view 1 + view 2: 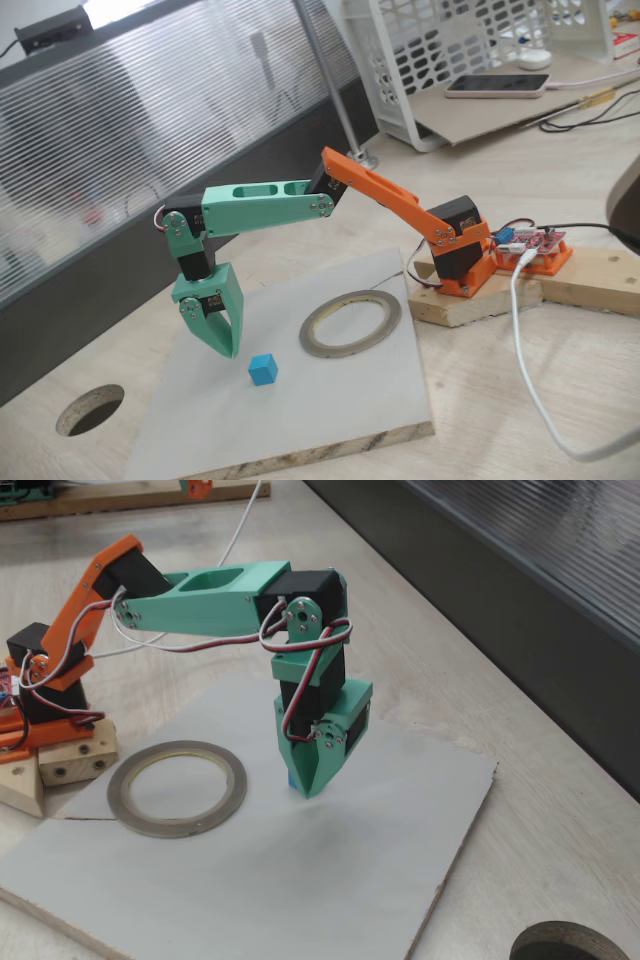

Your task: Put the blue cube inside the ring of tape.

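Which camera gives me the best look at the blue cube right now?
The fixed view with the blue cube in the open beside the gripper. The other fixed view shows just a blue sliver behind the gripper.

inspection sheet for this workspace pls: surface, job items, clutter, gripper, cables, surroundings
Surface: grey board lying on a wooden table; round hole cut in the tabletop.
Job's things: blue cube on the board, outside the ring of tape, which lies flat with nothing in its opening.
Clutter: nothing seen on the board.
Gripper: gripper points down beside the cube, not holding it; it is shut.
Cables: white cable runs across the table from the arm's base; servo wires loop at the wrist.
Surroundings: white basket and phone behind; ribbed wall panel.
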